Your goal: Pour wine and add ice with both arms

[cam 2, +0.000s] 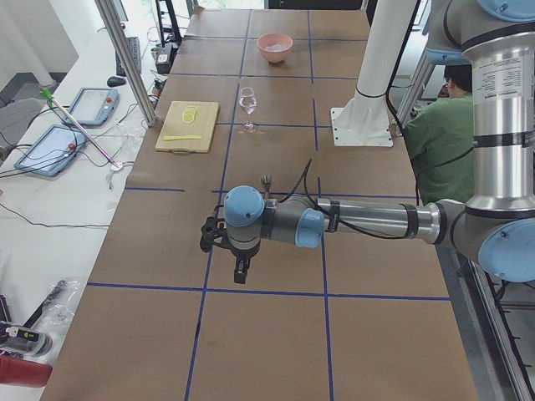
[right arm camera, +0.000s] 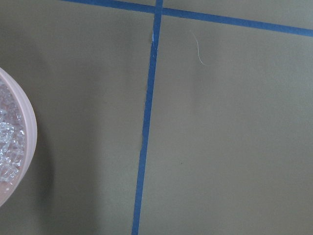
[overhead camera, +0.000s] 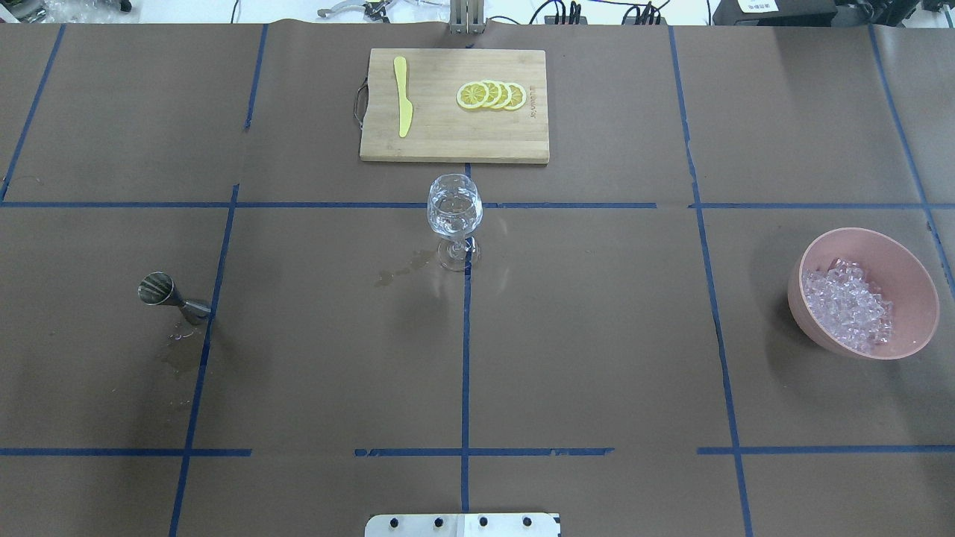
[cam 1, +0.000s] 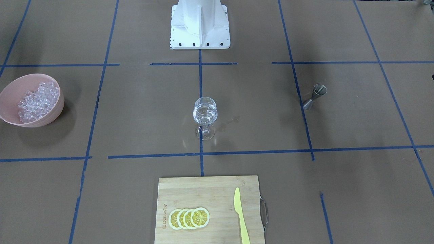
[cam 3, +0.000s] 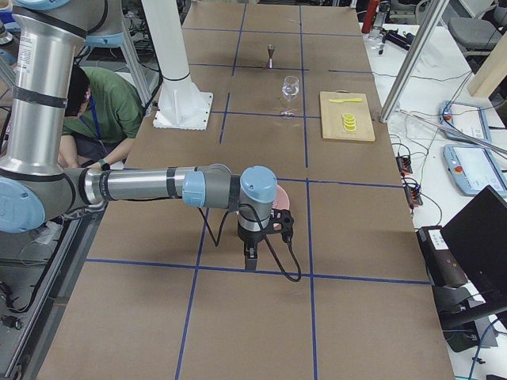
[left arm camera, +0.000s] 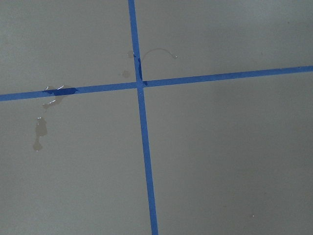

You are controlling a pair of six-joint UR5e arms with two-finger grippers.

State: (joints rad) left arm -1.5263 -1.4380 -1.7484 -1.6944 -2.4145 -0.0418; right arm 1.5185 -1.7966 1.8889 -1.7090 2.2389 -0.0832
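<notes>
A clear wine glass [cam 1: 204, 115] stands upright at the table's middle, also in the overhead view [overhead camera: 453, 216]; it seems to hold some clear liquid. The ice [cam 1: 37, 101] is heaped in a pink bowl [cam 1: 10, 88] on the robot's right side [overhead camera: 910, 298]. A steel jigger [overhead camera: 170, 294] stands on the left side. My left gripper [cam 2: 240, 271] shows only in the exterior left view, hanging over bare table near the jigger [cam 2: 267, 180]. My right gripper [cam 3: 249, 260] hangs just in front of the bowl [cam 3: 281, 195]. I cannot tell whether either is open or shut.
A wooden cutting board [overhead camera: 448, 142] with lemon slices [overhead camera: 492, 95] and a yellow knife [overhead camera: 404, 97] lies beyond the glass. Wet stains [overhead camera: 403, 270] mark the paper near the glass and jigger. The white pedestal [cam 1: 200, 23] stands at the robot's edge. A person [cam 2: 439, 125] sits behind it.
</notes>
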